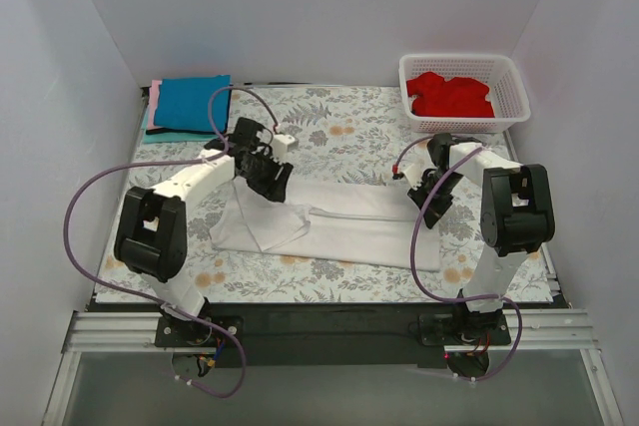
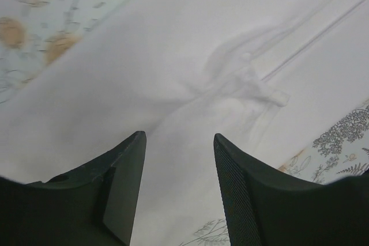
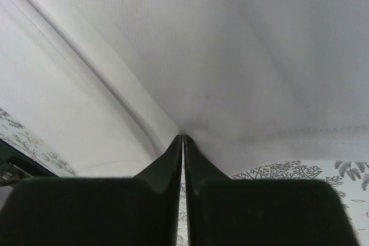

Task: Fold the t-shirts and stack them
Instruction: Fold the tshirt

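Observation:
A white t-shirt (image 1: 339, 221) lies partly folded across the middle of the floral cloth. My left gripper (image 1: 272, 179) hovers over its left part, jaws open with only white cloth (image 2: 190, 73) beneath them. My right gripper (image 1: 427, 202) is at the shirt's right end, shut on a pinch of the white cloth (image 3: 230, 67) at the fingertips. A blue t-shirt (image 1: 192, 102) lies folded on a pink one (image 1: 154, 107) at the back left. A red t-shirt (image 1: 451, 95) lies crumpled in the basket.
The white lattice basket (image 1: 511, 97) stands at the back right corner. White walls close in the table on three sides. The floral table cloth (image 1: 329, 127) covers the whole surface. Purple cables loop from both arms.

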### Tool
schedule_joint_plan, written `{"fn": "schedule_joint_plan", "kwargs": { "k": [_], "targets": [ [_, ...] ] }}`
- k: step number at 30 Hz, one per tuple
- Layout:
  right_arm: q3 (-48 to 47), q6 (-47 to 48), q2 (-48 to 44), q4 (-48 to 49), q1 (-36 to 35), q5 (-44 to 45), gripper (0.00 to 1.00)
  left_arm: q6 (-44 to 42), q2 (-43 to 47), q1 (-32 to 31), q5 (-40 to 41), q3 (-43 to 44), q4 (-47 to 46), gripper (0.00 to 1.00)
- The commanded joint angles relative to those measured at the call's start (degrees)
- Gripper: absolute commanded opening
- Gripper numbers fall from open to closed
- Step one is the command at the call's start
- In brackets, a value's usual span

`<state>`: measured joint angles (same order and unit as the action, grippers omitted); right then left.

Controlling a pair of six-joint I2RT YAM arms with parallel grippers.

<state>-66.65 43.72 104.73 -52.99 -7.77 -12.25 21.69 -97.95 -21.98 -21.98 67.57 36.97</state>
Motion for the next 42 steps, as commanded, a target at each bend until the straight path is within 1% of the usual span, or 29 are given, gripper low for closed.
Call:
{"fn": "schedule_joint_plan", "kwargs": {
  "k": [1, 3, 6, 8, 12, 15, 20, 25, 33, 36, 37, 40, 41, 42],
  "targets": [
    [-2.78, 0.04, -1.98, 0.96, -0.05, 0.3, 0.08, -4.2, 5.49, 5.7, -1.93, 5.1, 2.49, 0.5],
    [-3.83, -0.13, -1.98, 0.79, -0.05, 0.04, 0.08, -5.08, 3.75, 9.04, -1.84, 6.43, 3.19, 0.51],
    [-4.71, -0.66, -2.07, 0.35, -0.05, -0.58, 0.08, -6.4, 0.67, 12.03, -1.4, 8.63, 3.81, 0.51],
    [-5.33, -0.74, -2.07, 0.17, -0.05, -0.58, 0.08, -8.41, -0.92, 12.83, 0.69, 9.94, 3.81, 0.51],
    [-5.42, -0.48, -1.55, 0.17, -0.05, 0.38, 0.08, -13.51, -4.7, 15.2, 0.88, 13.53, 6.96, 0.54],
    [-5.07, -0.31, -0.76, 0.26, -0.05, 0.74, 0.08, -18.08, -7.6, 15.74, 2.1, 16.09, 9.78, 0.56],
    [-5.68, -0.48, 1.18, 0.61, -0.05, 0.91, 0.08, -23.26, -9.88, 15.91, 4.57, 16.8, 9.61, 0.57],
    [-6.3, -0.48, 2.15, 0.87, -0.05, 1.35, 0.07, -24.77, -11.29, 15.91, 6.94, 16.89, 7.68, 0.57],
    [-6.65, -0.39, 2.59, 0.79, -0.05, 1.88, 0.07, -26.44, -14.11, 16.18, 8.35, 17.16, 6.27, 0.56],
    [-6.56, -0.31, 2.67, 0.79, -0.14, 2.14, 0.07, -26.7, -15.16, 16.7, 8.62, 17.85, 5.92, 0.51],
    [-6.73, -0.22, 2.85, 0.87, -0.05, 2.23, 0.07, -26.62, -15.77, 16.88, 8.44, 18.29, 6.09, 0.45],
    [-6.91, -0.13, 3.11, 0.87, -0.05, 2.67, 0.07, -26.44, -16.3, 17.67, 7.48, 19.88, 6.71, 0.35],
    [-7.17, -0.13, 3.03, 0.87, -0.05, 2.76, 0.07, -26.35, -16.48, 17.76, 7.3, 20.05, 6.71, 0.28],
    [-7.26, -0.13, 3.2, 0.87, -0.05, 2.85, 0.07, -26.35, -16.66, 18.02, 7.13, 20.58, 6.8, 0.25]
  ]
}}
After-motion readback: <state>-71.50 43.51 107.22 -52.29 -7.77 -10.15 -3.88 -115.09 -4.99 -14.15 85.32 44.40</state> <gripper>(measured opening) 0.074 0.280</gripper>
